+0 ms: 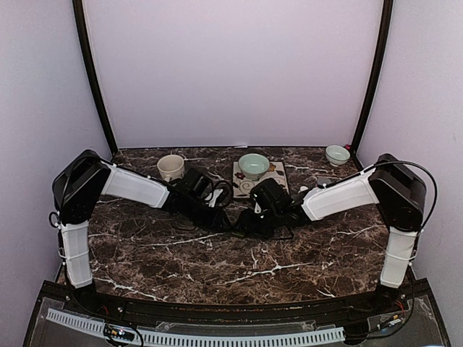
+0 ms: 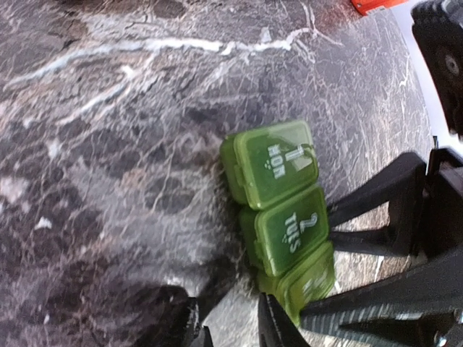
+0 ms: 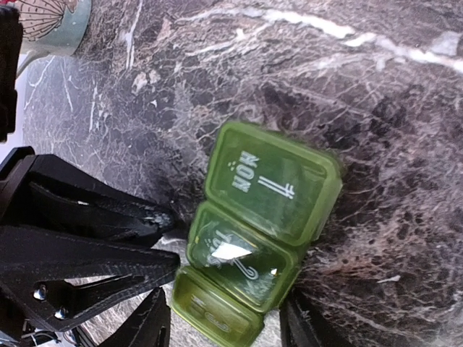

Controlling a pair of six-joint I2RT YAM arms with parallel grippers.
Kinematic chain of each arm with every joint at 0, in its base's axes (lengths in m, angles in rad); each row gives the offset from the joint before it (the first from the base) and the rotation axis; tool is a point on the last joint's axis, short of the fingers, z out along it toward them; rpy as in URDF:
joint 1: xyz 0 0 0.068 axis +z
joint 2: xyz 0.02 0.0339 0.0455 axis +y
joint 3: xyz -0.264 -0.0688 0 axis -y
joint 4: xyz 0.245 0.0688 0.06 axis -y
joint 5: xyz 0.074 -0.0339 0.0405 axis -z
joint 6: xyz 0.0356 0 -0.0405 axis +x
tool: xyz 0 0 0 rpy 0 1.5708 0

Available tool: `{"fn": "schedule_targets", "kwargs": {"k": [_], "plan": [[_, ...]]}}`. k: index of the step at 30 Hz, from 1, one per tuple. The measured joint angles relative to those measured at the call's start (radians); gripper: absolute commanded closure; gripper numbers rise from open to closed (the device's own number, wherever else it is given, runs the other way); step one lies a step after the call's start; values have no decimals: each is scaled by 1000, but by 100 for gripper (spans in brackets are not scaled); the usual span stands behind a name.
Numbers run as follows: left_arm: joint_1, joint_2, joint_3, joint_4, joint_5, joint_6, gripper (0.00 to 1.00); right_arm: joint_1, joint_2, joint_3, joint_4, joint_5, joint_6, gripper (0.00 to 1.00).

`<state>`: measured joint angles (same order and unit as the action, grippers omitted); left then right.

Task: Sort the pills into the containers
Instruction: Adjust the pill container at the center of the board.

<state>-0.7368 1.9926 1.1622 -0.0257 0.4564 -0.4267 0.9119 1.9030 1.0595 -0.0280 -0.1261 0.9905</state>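
The containers are a small green strip of three joined compartments lying on the dark marble table; the lids marked MON and TUES are down. The same strip shows in the right wrist view. My right gripper is open and straddles the faintly marked end compartment, a finger close on each side. My left gripper is closing on bare marble, and its right finger rests against that compartment's side. In the top view both grippers meet at mid-table and hide the strip. The pills are out of view.
A beige mug stands at the back left. A pale green bowl sits on a patterned tile behind the grippers. A smaller bowl is at the back right corner. An orange-red object lies past the strip.
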Motion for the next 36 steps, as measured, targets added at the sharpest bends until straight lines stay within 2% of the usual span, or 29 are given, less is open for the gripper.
{"fn": "schedule_targets", "kwargs": {"k": [12, 17, 20, 28, 36], "plan": [[-6, 26, 22, 18, 13, -4, 78, 4, -7, -59, 94, 16, 40, 59], [-8, 27, 22, 18, 11, -4, 79, 4, -9, -77, 124, 18, 44, 59], [-13, 27, 22, 18, 5, -4, 79, 4, -13, -90, 145, 18, 46, 56], [-39, 29, 11, 43, 9, -7, 80, 6, -32, -113, 178, 5, 53, 40], [-75, 28, -6, 74, 17, -23, 81, 14, -57, -107, 101, -10, 8, 39]]}}
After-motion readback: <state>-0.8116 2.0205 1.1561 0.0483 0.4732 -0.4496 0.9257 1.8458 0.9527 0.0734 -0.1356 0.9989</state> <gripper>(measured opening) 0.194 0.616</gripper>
